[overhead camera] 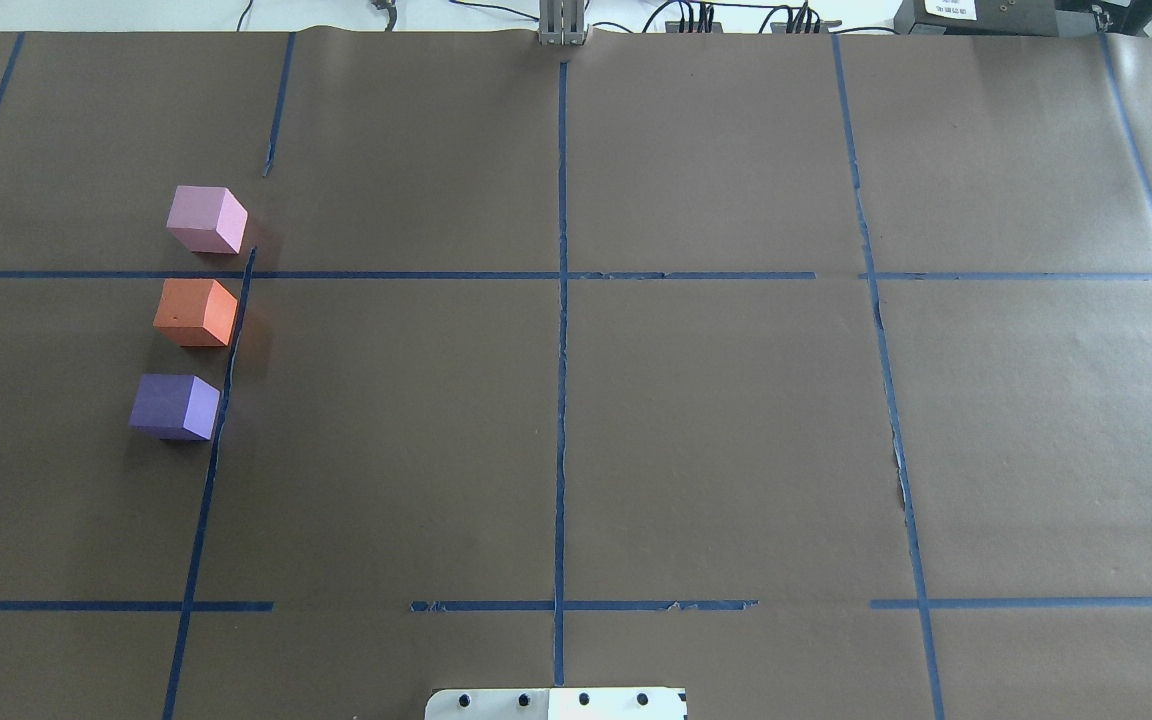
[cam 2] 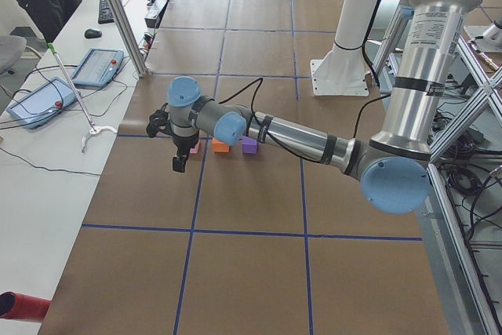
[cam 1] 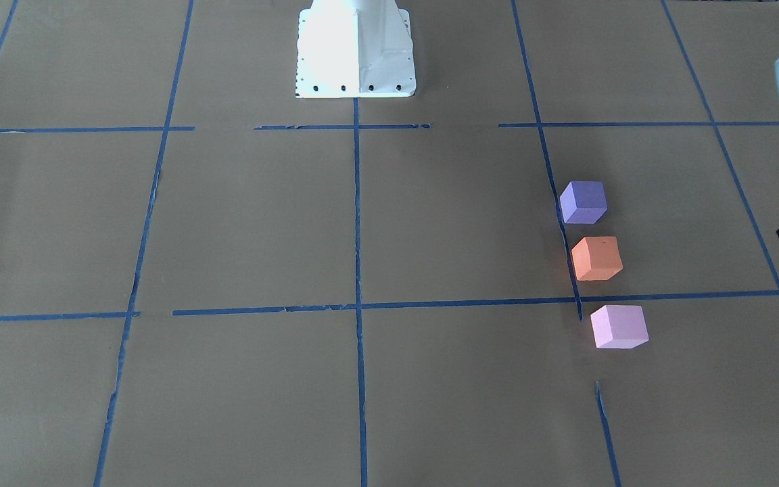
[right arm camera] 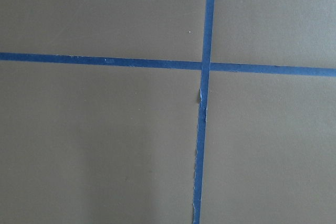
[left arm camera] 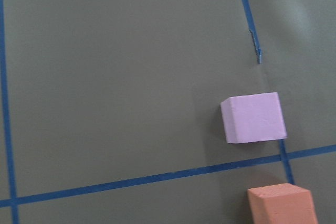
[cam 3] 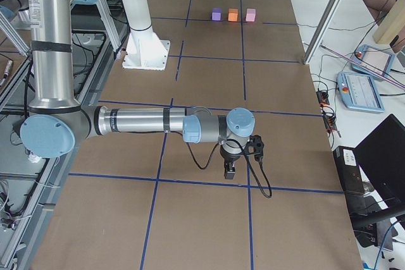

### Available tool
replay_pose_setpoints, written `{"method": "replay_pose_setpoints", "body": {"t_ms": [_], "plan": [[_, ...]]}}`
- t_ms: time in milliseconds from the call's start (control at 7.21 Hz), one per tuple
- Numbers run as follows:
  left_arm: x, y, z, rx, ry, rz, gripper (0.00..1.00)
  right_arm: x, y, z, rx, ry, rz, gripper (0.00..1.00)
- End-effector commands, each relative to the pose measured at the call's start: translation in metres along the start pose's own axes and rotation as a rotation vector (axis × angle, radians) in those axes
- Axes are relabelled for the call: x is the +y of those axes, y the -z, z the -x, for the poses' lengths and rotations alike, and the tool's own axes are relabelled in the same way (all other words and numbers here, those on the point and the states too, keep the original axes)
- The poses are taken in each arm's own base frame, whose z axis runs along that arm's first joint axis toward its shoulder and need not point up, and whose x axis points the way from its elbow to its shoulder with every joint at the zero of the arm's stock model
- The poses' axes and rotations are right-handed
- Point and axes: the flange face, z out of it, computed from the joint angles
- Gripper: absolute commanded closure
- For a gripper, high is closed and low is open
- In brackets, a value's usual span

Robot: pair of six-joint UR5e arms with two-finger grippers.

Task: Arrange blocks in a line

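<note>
Either side of the orange block (overhead camera: 194, 312) sit the purple block (overhead camera: 174, 406) and pink block (overhead camera: 206, 219), one row. Whether my left end effector (cam 2: 180, 164) is apart or together I cannot tell; best, I judge, to lift away, not across.

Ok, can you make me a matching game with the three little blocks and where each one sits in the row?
Things:
1. orange foam cube
2. dark purple foam cube
3. pale pink foam cube

Places:
A. end of the row nearest the white robot base
B. middle of the row
C. end of the row farthest from the white robot base

Pairs: 1-B, 2-A, 3-C.
</note>
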Motion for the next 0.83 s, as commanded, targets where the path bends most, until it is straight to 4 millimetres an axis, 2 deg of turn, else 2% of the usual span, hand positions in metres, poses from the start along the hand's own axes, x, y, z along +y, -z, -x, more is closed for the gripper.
{"method": "replay_pose_setpoints", "body": {"t_ms": [0, 139, 416, 554, 693], "plan": [[0.019, 0.013, 0.068, 0.003, 0.022, 0.062, 0.01, 0.0, 0.0, 0.0, 0.0, -0.002, 0.001, 0.0], [0.024, 0.029, 0.089, -0.007, 0.109, 0.086, 0.01, 0.0, 0.0, 0.0, 0.0, -0.001, 0.001, 0.0], [0.028, 0.028, 0.093, -0.009, 0.121, 0.098, 0.01, 0.0, 0.0, 0.0, 0.0, 0.0, 0.0, 0.0], [0.045, 0.013, 0.109, -0.012, 0.152, 0.128, 0.0, 0.0, 0.0, 0.0, 0.0, 0.0, 0.0, 0.0], [0.053, 0.005, 0.12, -0.004, 0.164, 0.146, 0.0, 0.0, 0.0, 0.0, 0.0, -0.001, 0.001, 0.0]]}}
